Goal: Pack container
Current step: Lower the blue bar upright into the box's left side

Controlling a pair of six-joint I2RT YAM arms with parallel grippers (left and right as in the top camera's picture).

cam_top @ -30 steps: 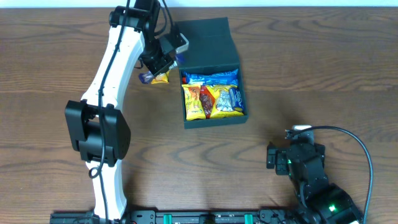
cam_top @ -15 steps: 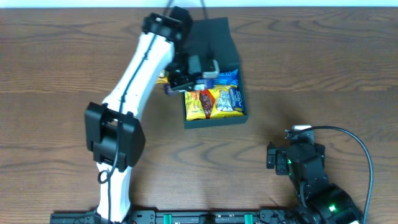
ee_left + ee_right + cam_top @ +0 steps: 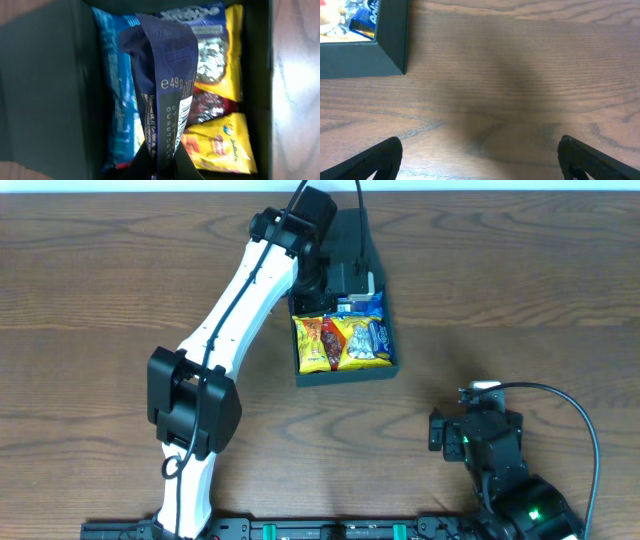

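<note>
The container [image 3: 347, 374], a dark teal square box with its flap lid [image 3: 366, 246] open at the back, lies at the table's middle. Yellow, red and blue snack packets [image 3: 340, 342] fill it. My left gripper [image 3: 338, 288] hangs over the box's back part. In the left wrist view it [image 3: 162, 162] is shut on a dark blue snack packet [image 3: 165, 85], which hangs above the packets inside, between the container's walls [image 3: 45, 90]. My right gripper [image 3: 440, 430] rests near the front right of the table. Its jaws [image 3: 480, 145] stand open over bare wood.
The box's front corner [image 3: 390, 50] shows at the upper left of the right wrist view. A black cable [image 3: 570, 405] loops beside the right arm. Wood tabletop [image 3: 100, 300] surrounds the box.
My left arm has swung right, carrying the dark blue packet from left of the box to above the box's inside. The right arm has stayed still.
</note>
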